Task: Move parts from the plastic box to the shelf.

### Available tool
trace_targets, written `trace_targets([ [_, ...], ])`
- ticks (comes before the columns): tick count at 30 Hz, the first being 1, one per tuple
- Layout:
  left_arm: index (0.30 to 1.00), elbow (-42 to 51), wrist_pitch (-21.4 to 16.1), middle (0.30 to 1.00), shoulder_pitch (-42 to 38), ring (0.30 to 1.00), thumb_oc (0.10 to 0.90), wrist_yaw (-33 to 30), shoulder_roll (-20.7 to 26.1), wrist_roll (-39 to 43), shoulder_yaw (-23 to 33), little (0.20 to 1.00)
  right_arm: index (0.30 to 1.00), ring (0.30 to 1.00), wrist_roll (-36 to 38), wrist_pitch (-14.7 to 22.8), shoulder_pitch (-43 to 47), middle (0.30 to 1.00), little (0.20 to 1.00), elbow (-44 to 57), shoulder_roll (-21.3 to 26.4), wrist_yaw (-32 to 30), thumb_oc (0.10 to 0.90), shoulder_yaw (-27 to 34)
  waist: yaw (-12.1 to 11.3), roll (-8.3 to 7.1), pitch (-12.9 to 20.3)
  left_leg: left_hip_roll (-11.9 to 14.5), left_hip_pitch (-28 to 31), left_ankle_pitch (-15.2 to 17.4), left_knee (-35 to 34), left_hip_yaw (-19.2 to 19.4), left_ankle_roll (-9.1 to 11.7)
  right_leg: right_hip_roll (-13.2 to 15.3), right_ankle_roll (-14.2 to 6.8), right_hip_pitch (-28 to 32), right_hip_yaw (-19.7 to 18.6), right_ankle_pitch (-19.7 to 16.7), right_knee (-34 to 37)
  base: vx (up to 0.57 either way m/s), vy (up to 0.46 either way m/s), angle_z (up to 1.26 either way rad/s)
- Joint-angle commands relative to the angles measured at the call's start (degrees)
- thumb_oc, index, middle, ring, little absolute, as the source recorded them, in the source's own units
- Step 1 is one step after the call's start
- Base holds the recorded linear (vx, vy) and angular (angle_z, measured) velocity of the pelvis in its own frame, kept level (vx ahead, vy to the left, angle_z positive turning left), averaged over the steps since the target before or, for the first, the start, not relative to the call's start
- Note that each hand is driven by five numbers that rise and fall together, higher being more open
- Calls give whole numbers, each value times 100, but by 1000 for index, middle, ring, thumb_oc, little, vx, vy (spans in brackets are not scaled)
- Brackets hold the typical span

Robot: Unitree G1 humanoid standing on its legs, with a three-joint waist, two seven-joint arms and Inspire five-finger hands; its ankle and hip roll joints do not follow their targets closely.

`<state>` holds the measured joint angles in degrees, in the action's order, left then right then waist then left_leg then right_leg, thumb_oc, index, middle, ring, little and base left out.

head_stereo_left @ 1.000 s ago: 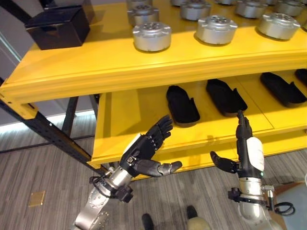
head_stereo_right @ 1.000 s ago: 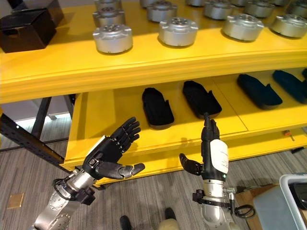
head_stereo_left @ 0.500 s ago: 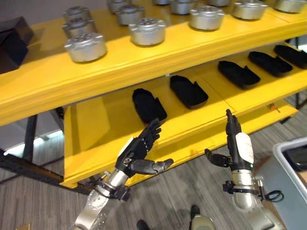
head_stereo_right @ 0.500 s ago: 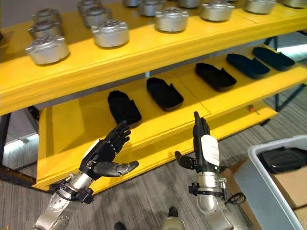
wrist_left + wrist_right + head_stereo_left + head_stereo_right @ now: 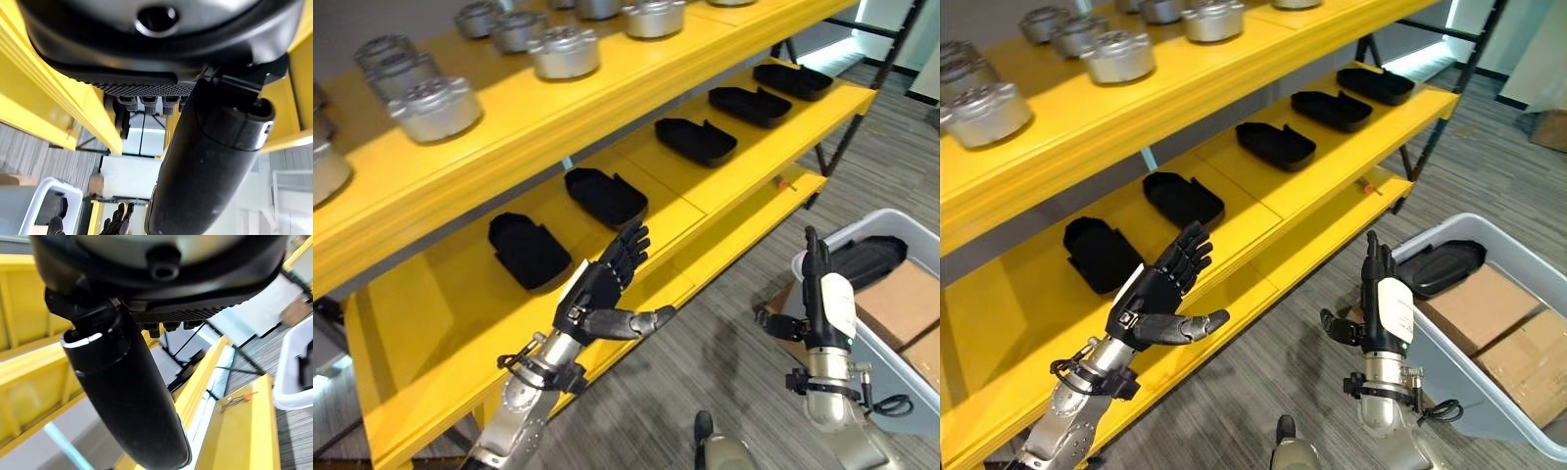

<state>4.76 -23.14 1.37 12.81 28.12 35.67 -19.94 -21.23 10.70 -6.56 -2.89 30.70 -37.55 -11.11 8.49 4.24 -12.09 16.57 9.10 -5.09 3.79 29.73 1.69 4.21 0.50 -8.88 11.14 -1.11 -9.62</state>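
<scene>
Several flat black parts lie in a row on the yellow shelf's lower level (image 5: 724, 211), among them one (image 5: 527, 250) at the left and one (image 5: 695, 140) further right. A grey plastic box (image 5: 1489, 397) stands on the floor at the right, with a black part (image 5: 1442, 266) at its far end. My left hand (image 5: 602, 294) is open, palm facing inward, in front of the lower level's edge and holds nothing. My right hand (image 5: 822, 304) is open with fingers pointing up, beside the box's near-left corner, also holding nothing.
Silver round parts (image 5: 435, 106) stand on the shelf's upper level. Cardboard boxes (image 5: 1489, 313) fill most of the plastic box. A small screwdriver-like tool (image 5: 784, 182) lies on the level below the black parts. A dark shelf leg (image 5: 847, 127) stands at the right end. Grey floor lies between shelf and box.
The camera has swung to the right, so the plastic box has come into view and the shelf has slid left. Both hands stay open and hold nothing.
</scene>
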Motion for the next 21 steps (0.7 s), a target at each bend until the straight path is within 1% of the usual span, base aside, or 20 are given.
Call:
trace_targets([
  [1, 1000, 626, -752, 1000, -151, 1000, 900, -118, 152, -70, 396, 1000, 1000, 1000, 91, 821, 501, 1000, 1000, 363, 64, -79, 900, 3, -89, -405, 232, -688, -593, 418, -150, -668, 237, 72, -370, 1286, -28, 262, 879, 76, -144, -139],
  [2, 1000, 700, -742, 1000, -32, 1000, 900, -247, 161, -168, 456, 1000, 1000, 1000, 157, 984, 491, 1000, 1000, 355, 88, 73, 900, -55, -170, -387, 223, -953, -630, 653, 27, -1152, 153, 34, -353, 1264, -273, 272, 852, 65, -94, -93],
  [3, 1000, 742, -725, 1000, 28, 1000, 900, -248, 162, -172, 500, 1000, 1000, 1000, 226, 1030, 461, 1000, 1000, 380, 96, 132, 900, -64, -191, -379, 220, -1075, -642, 757, 112, -1277, 104, 19, -350, 1268, -360, 268, 853, 102, -50, -69],
  [4, 1000, 762, -709, 1000, 55, 1000, 900, -237, 159, -165, 523, 1000, 1000, 1000, 256, 1050, 439, 1000, 1000, 396, 99, 159, 900, -62, -195, -376, 219, -1136, -647, 807, 145, -1312, 77, 12, -351, 1272, -395, 263, 858, 78, -39, -87],
  [6, 1000, 835, -625, 1000, 127, 1000, 900, -101, 150, -109, 615, 1000, 1000, 1000, 332, 1079, 300, 1000, 1000, 516, 84, 230, 900, -59, -175, -344, 263, -1428, -669, 941, 182, -1351, -65, -30, -366, 1253, -529, 200, 898, 125, -4, -122],
  [7, 1000, 861, -594, 1000, 149, 1000, 900, -102, 157, -105, 626, 1000, 1000, 1000, 294, 1090, 270, 1000, 1000, 545, 63, 251, 900, -102, -177, -299, 250, -1646, -637, 994, 121, -1489, -156, -86, -397, 1265, -631, 193, 885, 103, 22, -67],
  [10, 1000, 861, -594, 1000, 149, 1000, 900, -102, 158, -106, 628, 1000, 1000, 1000, 294, 1090, 272, 1000, 1000, 545, 62, 251, 900, -103, -183, -302, 266, -1648, -655, 973, 108, -1481, -156, -86, -394, 1240, -639, 179, 889, 68, 24, -44],
  [11, 1000, 891, -598, 1000, 211, 1000, 900, -262, 140, -199, 594, 1000, 1000, 1000, 203, 1085, 418, 1000, 1000, 506, 0, 426, 900, -368, -315, -228, 229, -2047, -614, 920, -141, -2359, -296, -299, -441, 1109, -1080, 158, 749, 157, 57, -74],
  [12, 1000, 894, -596, 1000, 212, 1000, 900, -268, 140, -205, 597, 1000, 1000, 1000, 202, 1086, 425, 1000, 1000, 501, -1, 424, 900, -373, -321, -230, 233, -2049, -609, 900, -168, -2350, -298, -298, -441, 1094, -1090, 156, 739, 222, 127, -74],
  [13, 1000, 896, -657, 1000, 271, 1000, 900, -216, 129, -275, 602, 1000, 1000, 1000, 39, 1023, 507, 1000, 1000, 527, 15, 487, 900, -528, -372, -237, 250, -2072, -578, 872, -259, -2581, -338, -344, -446, 1040, -1228, 183, 681, 112, 105, -90],
  [14, 1000, 894, -713, 1000, 330, 1000, 900, -180, 144, -284, 600, 1000, 1000, 1000, 5, 988, 506, 1000, 1000, 559, 41, 477, 900, -581, -393, -246, 271, -2053, -536, 846, -326, -2625, -346, -360, -449, 1045, -1260, 222, 628, 135, 123, -97],
  [18, 1000, 838, -818, 1000, 428, 1000, 900, 58, 257, -221, 633, 1000, 1000, 1000, 74, 965, 456, 1000, 1000, 561, 118, 466, 900, -524, -426, -301, 333, -2024, -524, 812, -396, -2616, -393, -418, -447, 1045, -1213, 395, 402, 85, 90, -34],
  [19, 1000, 769, -814, 1000, 415, 1000, 900, 98, 334, -83, 609, 1000, 1000, 1000, 98, 941, 460, 1000, 1000, 546, 131, 494, 900, -498, -425, -319, 322, -2000, -524, 787, -424, -2577, -425, -480, -426, 978, -1125, 553, 117, 68, 105, 0],
  [21, 1000, 656, -874, 1000, 384, 1000, 900, 134, 349, -42, 591, 1000, 1000, 1000, 73, 903, 507, 1000, 1000, 602, 123, 481, 900, -555, -472, -340, 246, -1959, -581, 812, -351, -2429, -495, -424, -481, 714, -820, 625, -588, -23, 64, 3],
])
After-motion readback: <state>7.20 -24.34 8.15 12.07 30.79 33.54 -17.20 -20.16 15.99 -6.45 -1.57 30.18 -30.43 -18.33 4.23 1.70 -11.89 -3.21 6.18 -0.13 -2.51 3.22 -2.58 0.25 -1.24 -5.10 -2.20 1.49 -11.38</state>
